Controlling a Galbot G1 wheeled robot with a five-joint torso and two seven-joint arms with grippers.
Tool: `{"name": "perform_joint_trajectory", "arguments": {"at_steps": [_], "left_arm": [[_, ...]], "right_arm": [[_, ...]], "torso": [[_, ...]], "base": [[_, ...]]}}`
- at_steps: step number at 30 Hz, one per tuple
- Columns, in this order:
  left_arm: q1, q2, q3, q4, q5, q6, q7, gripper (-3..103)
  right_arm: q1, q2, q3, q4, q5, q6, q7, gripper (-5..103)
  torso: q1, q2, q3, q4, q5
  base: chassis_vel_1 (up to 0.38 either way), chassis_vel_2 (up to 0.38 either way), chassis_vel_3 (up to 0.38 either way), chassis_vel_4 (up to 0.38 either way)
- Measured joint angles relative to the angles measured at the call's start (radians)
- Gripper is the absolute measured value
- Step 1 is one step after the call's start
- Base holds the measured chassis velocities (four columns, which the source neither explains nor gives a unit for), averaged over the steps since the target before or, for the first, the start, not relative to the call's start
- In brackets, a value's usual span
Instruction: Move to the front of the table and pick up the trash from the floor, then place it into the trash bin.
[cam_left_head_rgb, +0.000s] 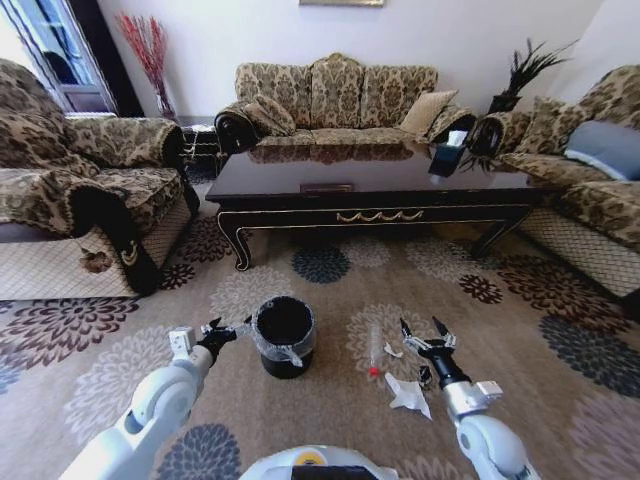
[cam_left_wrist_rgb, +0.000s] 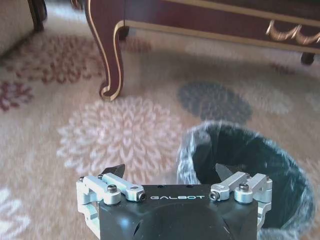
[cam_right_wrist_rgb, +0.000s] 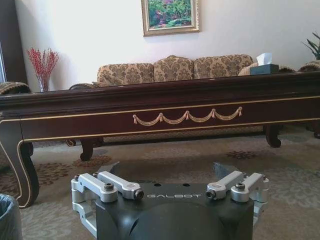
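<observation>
The floor (cam_left_head_rgb: 330, 300) — patterned carpet with round flower medallions — spreads out in front of the robot. Beyond it stands the table (cam_left_head_rgb: 370, 190), long, dark and glossy, with a gold scroll ornament on its front. Nearer the robot, the trash bin (cam_left_head_rgb: 283, 335) sits upright on the carpet, its liner folded over the rim. The left claw (cam_left_head_rgb: 222, 329) hangs just beside the bin on its left, fingers spread wide with nothing between them. The right claw (cam_left_head_rgb: 425, 333) hovers well above the carpet to the right of the bin, likewise spread wide and empty. The trash (cam_left_head_rgb: 408, 394) lies on the floor to the right of the bin — crumpled white paper and a small clear bottle (cam_left_head_rgb: 375, 350) with a red cap.
</observation>
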Motion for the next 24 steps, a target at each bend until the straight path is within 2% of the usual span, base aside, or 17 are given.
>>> {"name": "perform_joint_trajectory", "arguments": {"at_steps": [6,8,10,11,12,14,15,16,19,24], "left_arm": [[-0.072,0.021,0.031,0.030,-0.051,0.013,-0.016,100],[-0.121,0.027,0.060,0.036,-0.095,0.021,-0.034,100],[-0.177,0.029,0.093,0.053,-0.164,0.044,-0.082,100],[-0.207,0.028,0.107,0.063,-0.213,0.066,-0.129,100],[-0.207,0.028,0.107,0.063,-0.213,0.066,-0.129,100],[-0.248,0.023,0.126,0.081,-0.290,0.109,-0.209,102],[-0.269,0.023,0.136,0.093,-0.322,0.123,-0.245,100],[-0.282,0.025,0.144,0.103,-0.335,0.126,-0.258,100],[-0.312,0.030,0.168,0.124,-0.356,0.133,-0.274,96],[-0.386,0.027,0.242,0.173,-0.382,0.133,-0.288,98]], "right_arm": [[0.003,0.009,-0.007,0.000,-0.001,0.000,0.000,100],[0.003,0.011,-0.007,0.000,-0.001,0.000,0.000,100],[0.002,0.014,-0.005,0.001,-0.002,0.001,0.003,100],[0.002,0.016,-0.002,0.001,-0.003,0.001,0.005,100],[0.002,0.016,-0.002,0.001,-0.003,0.001,0.005,100],[-0.002,0.020,0.002,0.001,-0.006,0.002,0.007,100],[-0.005,0.024,0.005,-0.001,-0.015,0.005,0.007,100],[-0.006,0.027,0.007,-0.006,-0.025,0.010,0.006,100],[-0.008,0.032,0.008,-0.011,-0.034,0.017,0.005,100],[-0.002,0.035,0.007,-0.012,-0.026,0.017,0.006,100]], "torso": [[0.000,0.000,0.000,0.0004,-0.0002],[0.000,0.000,0.000,0.0004,-0.0001],[0.000,0.000,0.000,0.0002,0.0000],[0.000,0.000,0.000,0.0001,0.0000],[0.000,0.000,0.000,0.0001,0.0000],[0.000,0.000,0.000,0.0001,-0.0001],[0.000,0.000,0.000,0.0002,-0.0002],[0.000,0.000,0.000,0.0002,-0.0001],[0.000,0.000,0.000,0.0004,0.0000],[0.000,0.000,0.000,0.0004,0.0000]], "base": [[0.000,0.000,0.000,0.000],[0.000,0.000,0.000,0.000],[0.000,0.000,0.000,0.000],[0.000,0.000,0.000,0.000],[0.000,0.000,0.000,0.000],[0.000,0.000,0.000,0.000],[0.000,0.000,0.000,0.000],[0.000,0.000,0.000,0.000],[0.000,0.000,0.000,0.000],[0.000,0.000,0.000,0.000]]}}
